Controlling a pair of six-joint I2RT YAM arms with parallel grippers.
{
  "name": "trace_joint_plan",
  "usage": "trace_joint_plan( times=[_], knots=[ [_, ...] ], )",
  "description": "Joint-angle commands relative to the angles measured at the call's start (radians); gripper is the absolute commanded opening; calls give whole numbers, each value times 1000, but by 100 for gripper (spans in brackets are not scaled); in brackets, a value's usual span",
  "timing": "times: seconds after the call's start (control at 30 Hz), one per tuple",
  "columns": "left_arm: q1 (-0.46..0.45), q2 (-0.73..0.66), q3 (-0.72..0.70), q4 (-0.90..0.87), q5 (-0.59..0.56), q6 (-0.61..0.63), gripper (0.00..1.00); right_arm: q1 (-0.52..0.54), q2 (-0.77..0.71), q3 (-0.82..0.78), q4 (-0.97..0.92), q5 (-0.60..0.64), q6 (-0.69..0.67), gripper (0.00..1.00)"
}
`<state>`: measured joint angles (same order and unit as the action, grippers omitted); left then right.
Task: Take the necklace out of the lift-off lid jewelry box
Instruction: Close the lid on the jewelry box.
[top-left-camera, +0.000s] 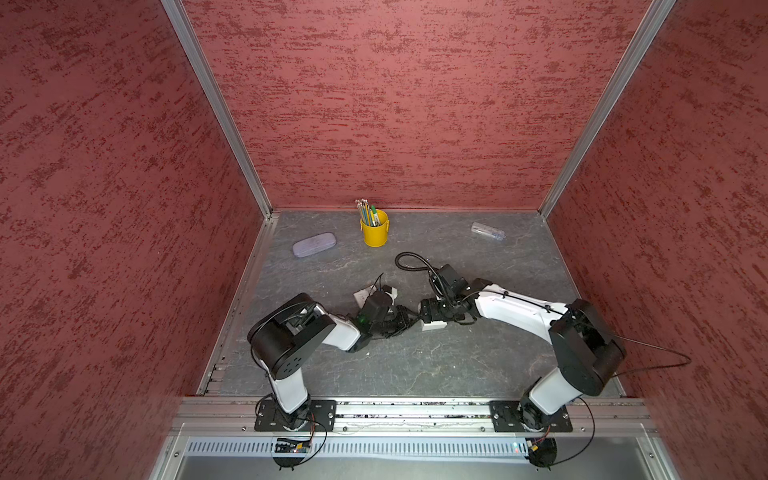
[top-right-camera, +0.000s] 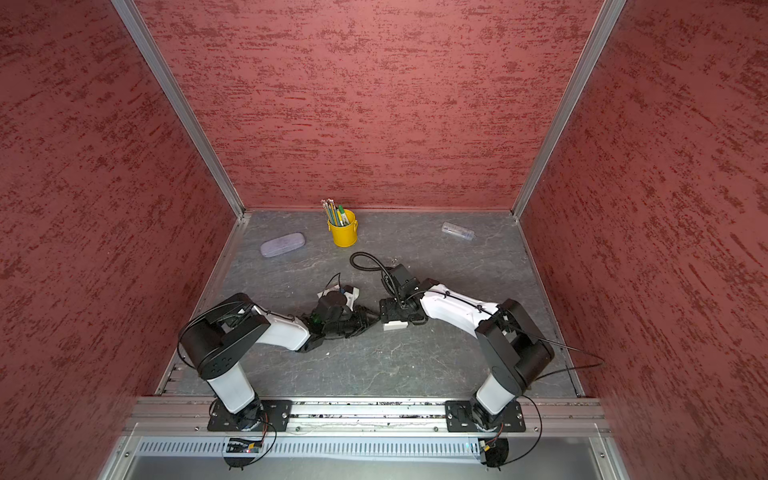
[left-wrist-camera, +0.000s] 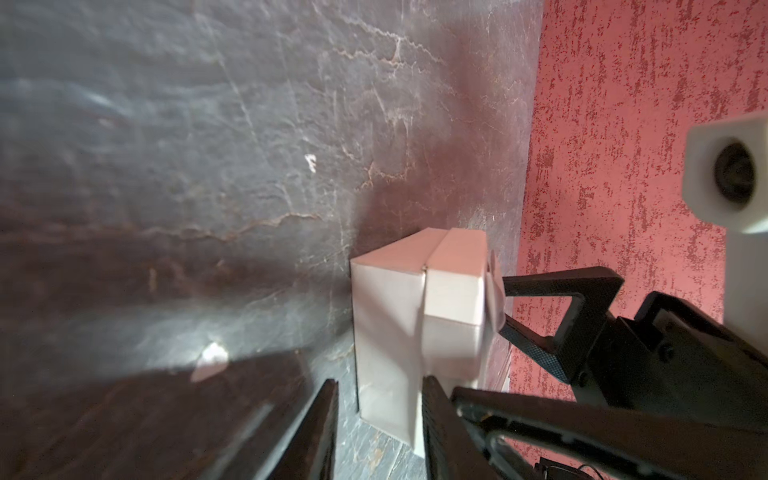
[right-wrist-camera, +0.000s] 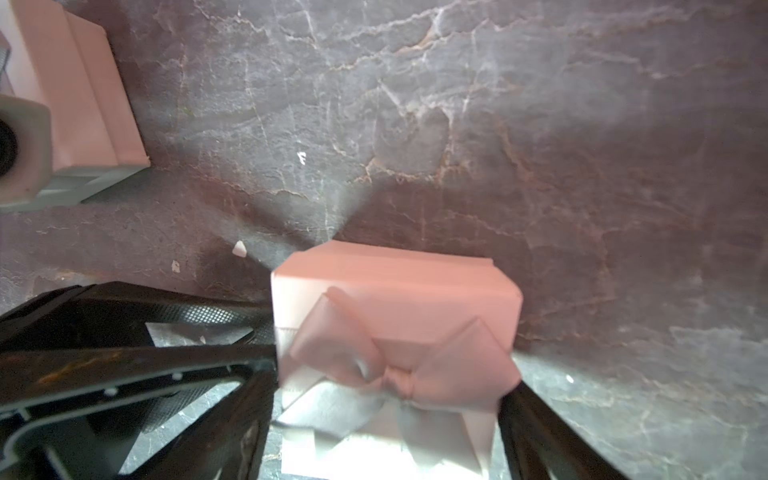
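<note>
A pale pink jewelry box (right-wrist-camera: 395, 286) with a ribbon bow (right-wrist-camera: 399, 361) on its lift-off lid stands at the table's middle, seen in both top views (top-left-camera: 436, 327) (top-right-camera: 395, 325). The lid sits on the base (left-wrist-camera: 386, 316). My right gripper (right-wrist-camera: 390, 378) comes down from above, open, one finger on each side of the lid and close to its walls. It also shows in the left wrist view (left-wrist-camera: 503, 305). My left gripper (left-wrist-camera: 380, 380) reaches in low from the side, open, with the base's corner between its fingers. The necklace is hidden.
A second pale box (right-wrist-camera: 83, 95) stands just behind my left wrist (top-left-camera: 374, 293). Further back are a yellow cup of pencils (top-left-camera: 375, 232), a lilac glasses case (top-left-camera: 314, 244) and a clear plastic case (top-left-camera: 488, 231). Red walls enclose three sides.
</note>
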<state>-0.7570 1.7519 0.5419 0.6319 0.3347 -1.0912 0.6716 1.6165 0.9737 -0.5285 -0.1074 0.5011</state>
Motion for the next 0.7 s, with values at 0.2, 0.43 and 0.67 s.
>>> trace_joint_plan(
  times=[0.2,0.43,0.67],
  knots=[
    [19,-53,-26,-41,-13,47,35,-24,-111,21,-19,11,16,86],
    [57,-39,4,-42,8,53,18,-73,-131,1,21,-14,39,80],
    [72,12,58,-49,10,74,11,-77,-75,-18,78,-82,66,78]
  ],
)
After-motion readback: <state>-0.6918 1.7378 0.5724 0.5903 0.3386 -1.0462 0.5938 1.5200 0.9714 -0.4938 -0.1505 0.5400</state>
